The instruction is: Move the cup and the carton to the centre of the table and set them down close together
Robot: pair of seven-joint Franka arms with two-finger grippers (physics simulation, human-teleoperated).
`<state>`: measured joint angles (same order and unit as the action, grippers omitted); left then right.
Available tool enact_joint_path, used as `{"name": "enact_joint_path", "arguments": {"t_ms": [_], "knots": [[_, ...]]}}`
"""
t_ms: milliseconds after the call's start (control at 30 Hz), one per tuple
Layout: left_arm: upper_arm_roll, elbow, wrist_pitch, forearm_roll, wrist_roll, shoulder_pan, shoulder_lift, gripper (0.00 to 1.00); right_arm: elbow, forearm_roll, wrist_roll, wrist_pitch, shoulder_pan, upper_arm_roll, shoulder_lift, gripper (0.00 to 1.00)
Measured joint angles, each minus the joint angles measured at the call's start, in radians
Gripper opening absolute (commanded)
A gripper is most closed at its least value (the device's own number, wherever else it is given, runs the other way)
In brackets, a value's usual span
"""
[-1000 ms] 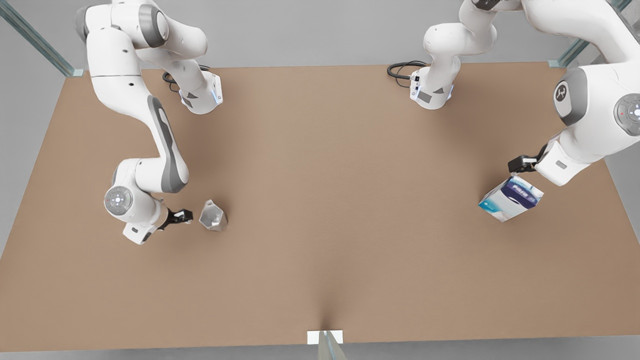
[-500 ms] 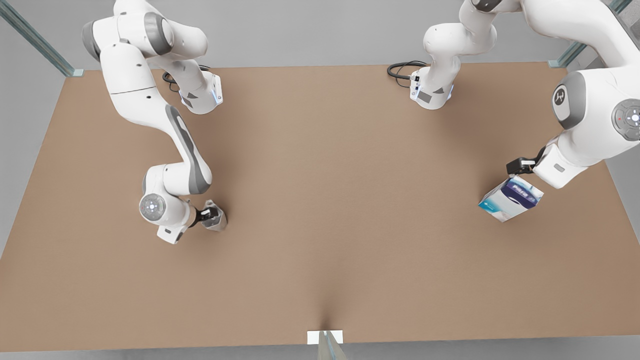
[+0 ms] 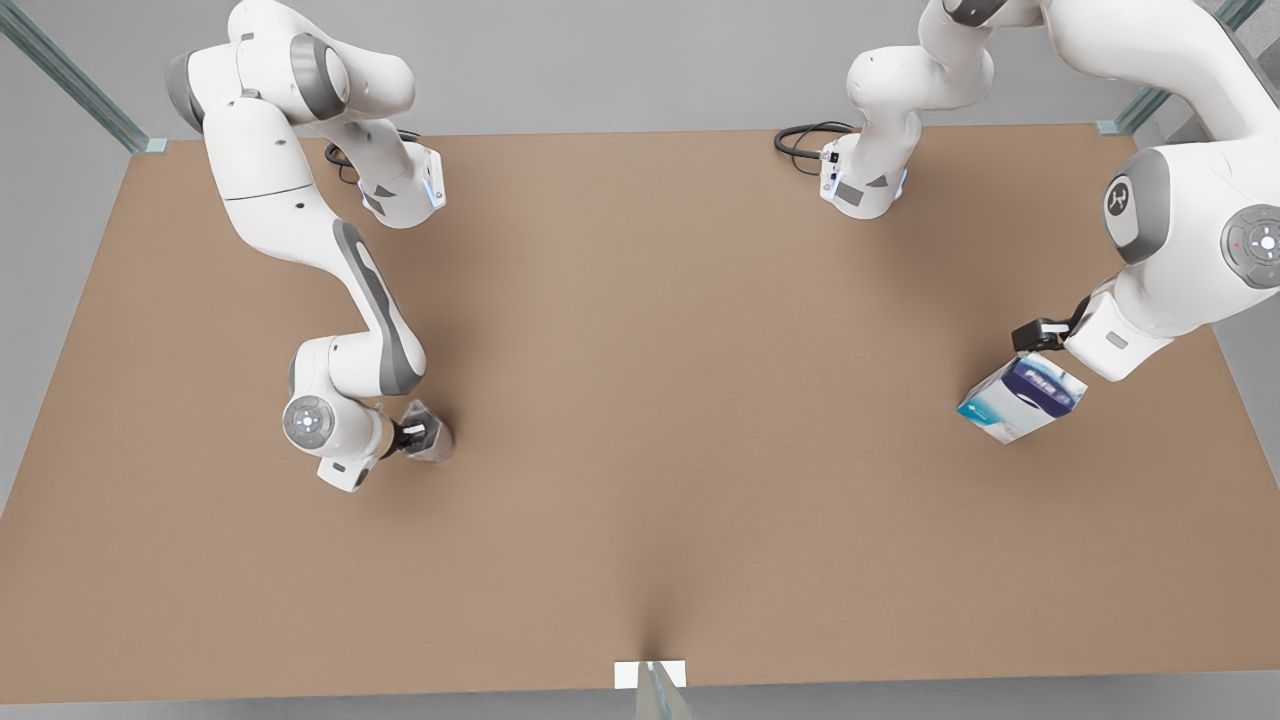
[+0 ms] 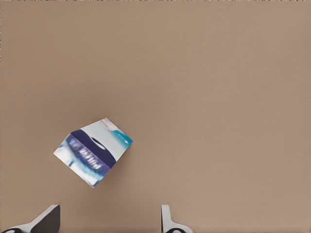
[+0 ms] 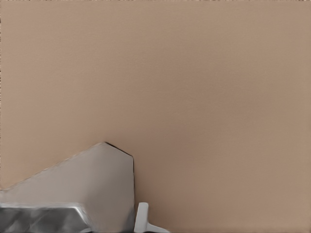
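Counter (image 3: 640, 400): brown, with a white marker (image 3: 628, 674) at its near edge, taken here as the landmark. Cup (image 3: 428, 437): faceted, silvery, far off the marker toward the front view's left, not yet at the centre; it appears to lie tipped, its mouth seemingly turned toward the arm, though this is hard to read. Right tool (image 3: 408, 436): at the cup, one finger (image 5: 142, 217) just beside its wall; whether it is clamped cannot be told. Carton (image 3: 1020, 398): white with blue top, far off the marker toward the front view's right, its long axis running diagonally, the blue end farther from the marker. Left tool (image 3: 1038, 334): just beyond that blue end, spread wide, holding nothing. Progress, as judged: early; both items unmoved, lifts, transport and close placement all remaining.
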<state>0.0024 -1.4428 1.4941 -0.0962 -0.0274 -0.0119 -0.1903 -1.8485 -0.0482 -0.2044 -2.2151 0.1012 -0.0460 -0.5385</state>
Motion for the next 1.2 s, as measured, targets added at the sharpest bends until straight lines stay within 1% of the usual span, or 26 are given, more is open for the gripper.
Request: {"name": "enact_joint_path", "arguments": {"t_ms": [67,100,133,200,233,300,333,433,467,500,533,600,633,667,700,733,767,900,1000,1033,1067,1100,1133,1167,1200], "knots": [[0.012,-0.005,0.003,0.000,0.048,0.002,0.003,1.00,0.010,-0.002,-0.001,0.009,-0.003,0.000,0.002,0.21],[0.024,-0.010,0.023,-0.001,0.163,0.005,0.001,1.00,0.014,-0.003,-0.007,0.013,-0.008,0.000,0.002,0.21],[0.039,-0.035,0.069,-0.001,0.285,0.004,0.000,1.00,0.018,-0.003,-0.008,0.015,-0.009,0.000,0.002,0.21],[0.081,-0.047,0.116,-0.001,0.319,-0.004,-0.006,1.00,0.022,-0.004,-0.009,0.015,-0.011,0.000,0.004,0.21],[0.091,-0.072,0.172,-0.001,0.396,-0.002,-0.008,1.00,0.064,-0.005,-0.004,0.049,-0.007,0.000,0.005,0.21],[0.121,-0.131,0.269,0.004,0.477,0.004,-0.007,1.00,0.180,-0.084,0.060,0.089,0.070,0.000,-0.020,0.21],[0.136,-0.172,0.294,0.011,0.487,-0.005,-0.003,1.00,0.280,-0.098,0.172,0.090,0.151,0.000,-0.077,0.21],[0.149,-0.247,0.303,0.025,0.521,-0.001,0.005,1.00,0.507,-0.135,0.477,0.090,0.338,0.000,-0.219,0.21],[0.158,-0.298,0.353,0.027,0.521,0.003,0.019,1.00,0.599,-0.134,0.583,0.092,0.393,0.000,-0.279,0.21],[0.172,-0.320,0.360,0.029,0.504,0.008,0.021,1.00,0.669,-0.149,0.688,0.090,0.442,0.000,-0.330,0.21],[0.184,-0.343,0.360,0.031,0.386,0.002,0.023,1.00,0.733,-0.148,0.769,0.083,0.475,0.000,-0.374,0.21],[0.201,-0.405,0.412,0.039,0.354,-0.001,0.033,1.00,0.807,-0.149,0.887,0.068,0.521,-0.001,-0.431,0.21],[0.208,-0.409,0.421,0.042,0.353,0.005,0.031,1.00,0.831,-0.148,0.927,0.052,0.542,0.000,-0.453,0.21],[0.212,-0.444,0.458,0.045,0.353,0.003,0.031,1.00,0.836,-0.147,0.973,0.026,0.558,0.000,-0.466,0.21],[0.217,-0.452,0.467,0.047,0.354,0.000,0.031,1.00,0.836,-0.146,0.984,0.025,0.558,0.000,-0.466,0.98],[0.223,-0.465,0.471,0.049,0.353,0.003,0.030,1.00,0.836,-0.141,0.990,0.026,0.558,0.001,-0.468,1.00],[0.236,-0.505,0.504,0.051,0.354,0.003,0.032,1.00,0.835,-0.131,0.996,0.030,0.559,0.002,-0.468,1.00],[0.258,-0.551,0.506,0.075,0.431,-0.001,0.034,1.00,0.833,-0.137,0.991,0.036,0.561,0.001,-0.459,1.00],[0.258,-0.553,0.512,0.091,0.432,0.005,0.028,1.00,0.833,-0.164,0.977,0.178,0.535,0.003,-0.353,1.00],[0.258,-0.553,0.514,0.095,0.432,0.001,0.025,1.00,0.832,-0.178,0.924,0.251,0.496,0.008,-0.305,1.00],[0.258,-0.554,0.523,0.097,0.432,0.002,0.019,1.00,0.826,-0.161,0.739,0.317,0.417,0.014,-0.285,1.00],[0.258,-0.554,0.528,0.099,0.432,0.003,0.011,1.00,0.821,-0.100,0.517,0.393,0.291,0.016,-0.248,1.00],[0.258,-0.554,0.529,0.101,0.432,0.003,0.006,1.00,0.821,-0.079,0.361,0.477,0.156,0.018,-0.218,1.00],[0.258,-0.554,0.531,0.103,0.432,0.002,-0.001,1.00,0.821,-0.019,0.271,0.549,0.060,0.019,-0.169,1.00],[0.258,-0.554,0.544,0.104,0.432,0.003,-0.014,1.00,0.819,0.054,0.261,0.622,0.020,0.020,-0.095,1.00]]}}
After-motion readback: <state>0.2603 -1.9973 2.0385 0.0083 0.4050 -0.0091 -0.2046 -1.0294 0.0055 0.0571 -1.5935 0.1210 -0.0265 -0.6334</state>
